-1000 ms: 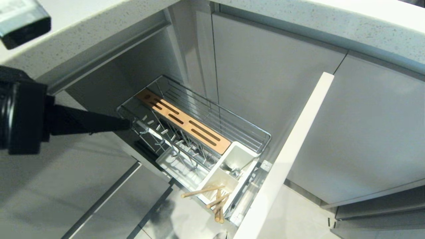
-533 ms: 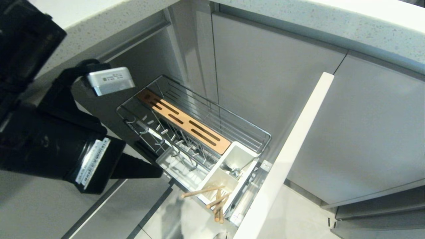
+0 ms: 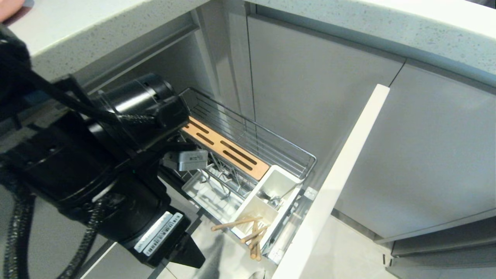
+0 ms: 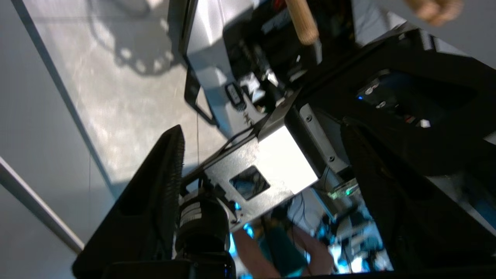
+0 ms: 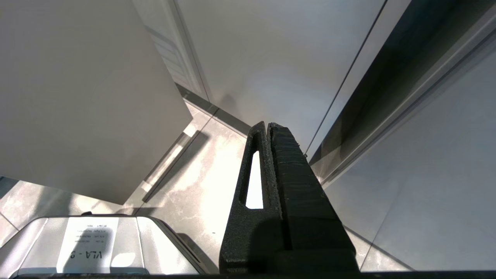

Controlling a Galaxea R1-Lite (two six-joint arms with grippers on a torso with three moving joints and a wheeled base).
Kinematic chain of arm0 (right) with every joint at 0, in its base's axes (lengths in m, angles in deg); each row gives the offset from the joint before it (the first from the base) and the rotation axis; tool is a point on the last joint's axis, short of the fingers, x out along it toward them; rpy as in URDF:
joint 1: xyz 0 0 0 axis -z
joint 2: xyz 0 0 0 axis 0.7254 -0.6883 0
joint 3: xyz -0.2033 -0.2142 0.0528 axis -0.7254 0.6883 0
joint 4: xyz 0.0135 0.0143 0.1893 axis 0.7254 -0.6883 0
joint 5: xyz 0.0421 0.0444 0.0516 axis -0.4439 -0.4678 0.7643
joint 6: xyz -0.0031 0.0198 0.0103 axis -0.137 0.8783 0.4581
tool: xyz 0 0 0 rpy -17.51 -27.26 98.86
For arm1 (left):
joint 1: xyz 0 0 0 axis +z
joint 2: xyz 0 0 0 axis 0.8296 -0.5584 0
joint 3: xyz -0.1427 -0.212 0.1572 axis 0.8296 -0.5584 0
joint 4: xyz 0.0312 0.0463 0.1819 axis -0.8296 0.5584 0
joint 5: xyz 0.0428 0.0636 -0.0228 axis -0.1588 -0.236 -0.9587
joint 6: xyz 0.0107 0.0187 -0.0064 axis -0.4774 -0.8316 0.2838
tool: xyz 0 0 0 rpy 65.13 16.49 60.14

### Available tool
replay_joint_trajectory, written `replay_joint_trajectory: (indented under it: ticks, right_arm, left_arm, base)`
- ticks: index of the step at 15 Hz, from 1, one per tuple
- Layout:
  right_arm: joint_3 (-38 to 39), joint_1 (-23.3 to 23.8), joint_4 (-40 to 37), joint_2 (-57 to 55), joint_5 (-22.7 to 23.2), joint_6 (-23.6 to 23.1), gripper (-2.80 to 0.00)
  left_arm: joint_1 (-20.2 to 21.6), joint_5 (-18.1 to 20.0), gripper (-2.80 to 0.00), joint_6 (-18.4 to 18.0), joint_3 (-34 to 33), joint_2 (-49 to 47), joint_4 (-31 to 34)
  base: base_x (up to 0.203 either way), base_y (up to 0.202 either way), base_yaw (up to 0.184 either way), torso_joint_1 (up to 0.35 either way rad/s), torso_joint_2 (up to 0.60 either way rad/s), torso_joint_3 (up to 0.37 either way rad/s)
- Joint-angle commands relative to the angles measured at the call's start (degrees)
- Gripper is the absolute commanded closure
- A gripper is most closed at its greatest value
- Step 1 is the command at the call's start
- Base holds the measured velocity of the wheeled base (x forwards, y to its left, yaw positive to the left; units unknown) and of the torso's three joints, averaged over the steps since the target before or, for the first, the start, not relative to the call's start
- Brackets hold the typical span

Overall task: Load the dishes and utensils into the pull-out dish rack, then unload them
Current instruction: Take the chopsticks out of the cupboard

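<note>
The pull-out dish rack (image 3: 287, 152) stands drawn out of the cabinet, its pale front panel (image 3: 341, 174) nearest me. Wooden chopsticks (image 3: 248, 229) lean out of the front cell of the white utensil box (image 3: 287, 179). A metal utensil (image 3: 273, 200) glints in the rear cell. The prongs that show stand bare. My left arm hangs over the rack's left side and points down. One finger (image 3: 190, 254) reaches the floor side left of the chopsticks. My left gripper (image 4: 263, 128) is open and empty. A pink sliver (image 3: 8, 8) lies on the counter corner. My right gripper (image 5: 268, 126) is shut, parked low.
The speckled worktop (image 3: 348, 23) overhangs grey cabinet doors (image 3: 317, 89) behind and to the right of the rack. A light-wood slotted strip (image 3: 226, 150) runs along the basket. The left wrist view looks back at my own base (image 4: 279, 166) and a person's arm (image 4: 252, 252).
My left arm has swung from level beside the rack's rear down to its front left, now pointing downward. Its jaws have gone from shut to wide apart.
</note>
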Motion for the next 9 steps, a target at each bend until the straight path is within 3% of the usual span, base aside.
replay_joint_trajectory:
  ticks: [1, 6, 9]
  right_arm:
    - [0.09, -0.01, 0.01, 0.00, 0.01, 0.01, 0.00]
    - [0.02, 0.00, 0.01, 0.00, 0.01, 0.01, 0.00]
    - [0.00, 0.00, 0.01, 0.00, 0.01, 0.01, 0.00]
  left_arm:
    - [-0.20, 0.04, -2.80, 0.15, 0.88, -5.87, 1.06]
    - [0.68, 0.08, -2.80, 0.21, 10.38, -13.88, 2.05]
    - [2.26, 0.00, -2.80, -0.10, 11.78, -18.25, 4.57]
  base:
    - [0.000, 0.000, 0.000, 0.000, 0.00, 0.000]
    - [0.000, 0.000, 0.000, 0.000, 0.00, 0.000]
    - [0.000, 0.000, 0.000, 0.000, 0.00, 0.000]
